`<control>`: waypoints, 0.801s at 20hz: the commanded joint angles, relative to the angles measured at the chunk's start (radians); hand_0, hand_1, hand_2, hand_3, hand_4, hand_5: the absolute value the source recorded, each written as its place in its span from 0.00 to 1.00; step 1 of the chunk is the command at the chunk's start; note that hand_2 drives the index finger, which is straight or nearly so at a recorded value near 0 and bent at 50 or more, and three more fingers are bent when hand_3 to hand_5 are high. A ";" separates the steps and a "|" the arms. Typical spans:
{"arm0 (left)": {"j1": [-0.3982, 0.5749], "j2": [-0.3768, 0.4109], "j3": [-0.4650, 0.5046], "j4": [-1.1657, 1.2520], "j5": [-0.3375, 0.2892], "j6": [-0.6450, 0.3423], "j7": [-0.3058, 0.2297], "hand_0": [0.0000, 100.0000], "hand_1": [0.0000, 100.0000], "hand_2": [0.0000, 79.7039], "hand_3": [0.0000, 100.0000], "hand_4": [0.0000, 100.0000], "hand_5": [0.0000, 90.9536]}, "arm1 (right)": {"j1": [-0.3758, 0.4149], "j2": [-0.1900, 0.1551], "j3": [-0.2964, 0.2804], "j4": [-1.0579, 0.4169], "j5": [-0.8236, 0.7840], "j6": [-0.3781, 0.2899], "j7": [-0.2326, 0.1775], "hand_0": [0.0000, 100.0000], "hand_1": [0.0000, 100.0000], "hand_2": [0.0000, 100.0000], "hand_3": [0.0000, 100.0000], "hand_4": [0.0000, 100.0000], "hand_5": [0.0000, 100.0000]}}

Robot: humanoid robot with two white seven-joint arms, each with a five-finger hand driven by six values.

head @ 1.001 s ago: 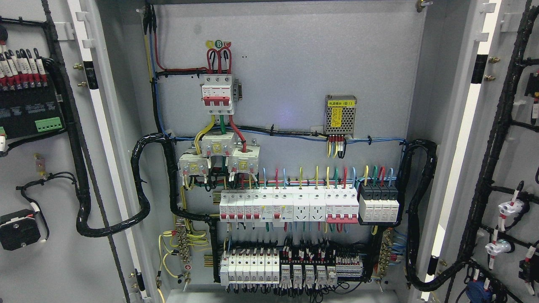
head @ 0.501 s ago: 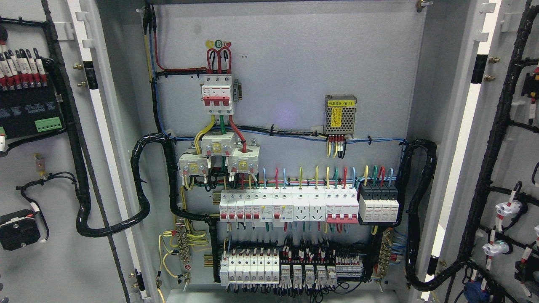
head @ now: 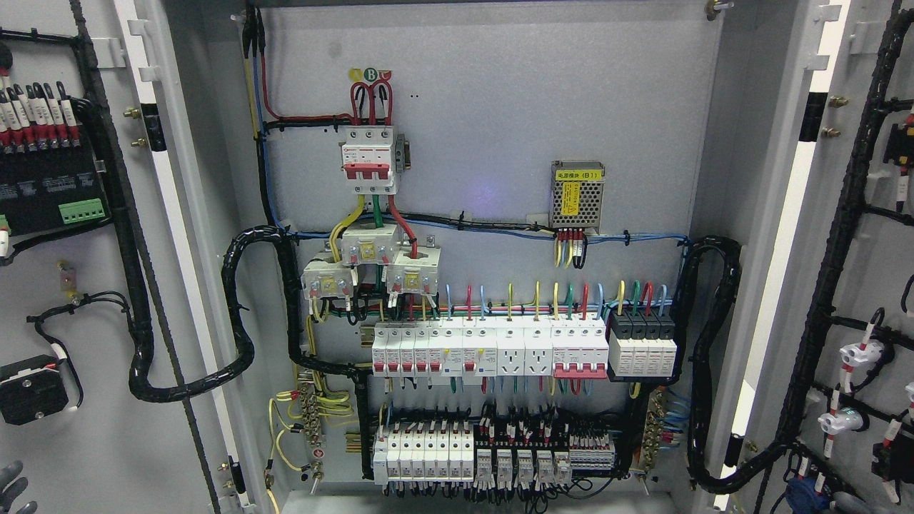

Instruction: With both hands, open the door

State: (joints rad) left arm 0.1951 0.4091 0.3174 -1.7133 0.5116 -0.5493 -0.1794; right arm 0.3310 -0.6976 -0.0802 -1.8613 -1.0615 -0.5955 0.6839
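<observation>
Both doors of the grey electrical cabinet stand wide open. The left door [head: 93, 442] fills the picture's left, its inner face carrying black modules and a cable loom. The right door [head: 875, 257] fills the right side, with black cabling and small white fittings on it. Between them the cabinet's back panel [head: 500, 107] shows breakers and coloured wires. A small grey part of my left hand [head: 13, 487] shows in the lower left corner, in front of the left door. At the bottom edge on the right, a grey sliver [head: 850, 504] may be my right hand.
A red-and-white main breaker [head: 368, 160] sits at upper centre, with a yellow-labelled power module [head: 578, 194] to its right. Rows of breakers [head: 493, 350] and terminal blocks [head: 493, 457] fill the lower panel. Thick black cable looms [head: 239, 314] hang from both door hinges.
The right door has swung slightly, its fittings shifting left. A grey part of my left hand has come into the lower left corner, and a grey sliver has appeared at the bottom right.
</observation>
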 commanded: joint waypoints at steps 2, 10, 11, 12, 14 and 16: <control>0.050 0.016 -0.179 -0.051 -0.004 -0.034 -0.005 0.00 0.00 0.00 0.00 0.04 0.00 | 0.063 0.027 0.134 -0.019 0.054 -0.004 -0.003 0.00 0.00 0.00 0.00 0.00 0.00; 0.187 0.011 -0.339 -0.034 -0.093 -0.188 -0.009 0.00 0.00 0.00 0.00 0.04 0.00 | 0.175 0.107 0.218 -0.022 0.169 -0.036 -0.001 0.00 0.00 0.00 0.00 0.00 0.00; 0.199 0.010 -0.357 -0.031 -0.099 -0.195 -0.009 0.00 0.00 0.00 0.00 0.04 0.00 | 0.178 0.115 0.233 -0.021 0.181 -0.037 -0.001 0.00 0.00 0.00 0.00 0.00 0.00; 0.208 0.008 -0.377 -0.032 -0.100 -0.198 -0.009 0.00 0.00 0.00 0.00 0.04 0.00 | 0.183 0.116 0.244 -0.021 0.187 -0.037 -0.001 0.00 0.00 0.00 0.00 0.00 0.00; 0.239 0.005 -0.402 -0.029 -0.104 -0.198 -0.009 0.00 0.00 0.00 0.00 0.04 0.00 | 0.198 0.125 0.270 -0.016 0.193 -0.037 -0.009 0.00 0.00 0.00 0.00 0.00 0.00; 0.270 0.005 -0.440 -0.023 -0.104 -0.196 -0.011 0.00 0.00 0.00 0.00 0.04 0.00 | 0.220 0.139 0.283 -0.006 0.201 -0.033 -0.074 0.00 0.00 0.00 0.00 0.00 0.00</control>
State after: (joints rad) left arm 0.3823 0.4175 0.0600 -1.7415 0.4324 -0.7395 -0.1882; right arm 0.4983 -0.6220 0.0857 -1.8757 -0.9033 -0.6294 0.6614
